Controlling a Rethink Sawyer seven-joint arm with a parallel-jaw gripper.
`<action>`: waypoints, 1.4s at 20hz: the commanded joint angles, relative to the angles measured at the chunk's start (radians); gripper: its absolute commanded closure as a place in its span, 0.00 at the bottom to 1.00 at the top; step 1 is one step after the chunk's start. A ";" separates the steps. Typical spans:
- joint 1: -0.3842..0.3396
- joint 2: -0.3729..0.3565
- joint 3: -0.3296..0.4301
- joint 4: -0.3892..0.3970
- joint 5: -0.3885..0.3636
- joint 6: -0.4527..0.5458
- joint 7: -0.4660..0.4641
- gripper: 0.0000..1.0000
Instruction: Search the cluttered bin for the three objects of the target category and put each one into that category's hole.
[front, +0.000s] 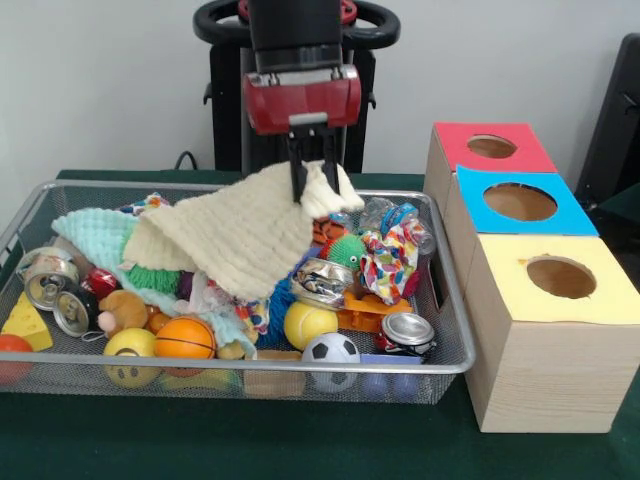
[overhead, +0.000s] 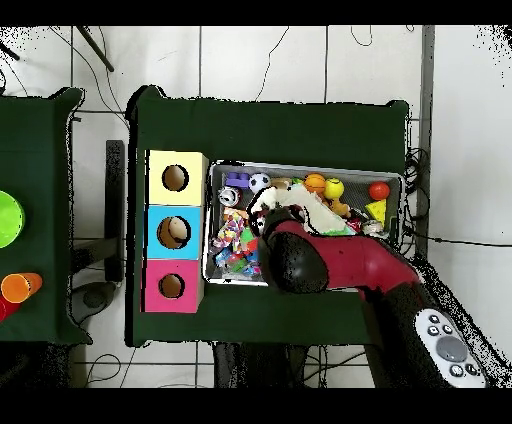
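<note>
1. Our jaws (front: 311, 178) are pinched shut on a corner of the cream cloth (front: 245, 232), so it hangs lifted above the wire bin (front: 452, 300).
2. We judge cloth the target category; its lower edge drapes over the bin's clutter.
3. Beside the bin on the tabletop (front: 200, 435) stand the red, blue and yellow hole boxes (front: 545, 340), awaiting the drop.

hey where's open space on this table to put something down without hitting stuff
Bare green table runs in front of the wire bin and wooden boxes. The bin is crowded; the gripper holds a cream cloth over it.
</note>
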 joint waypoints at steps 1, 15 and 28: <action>0.083 0.168 -0.165 -0.080 -0.035 -0.193 0.206 1.00; 0.103 0.235 -0.218 -0.073 0.011 -0.318 0.170 1.00; -0.079 0.105 -0.061 -0.027 0.007 -0.095 0.043 1.00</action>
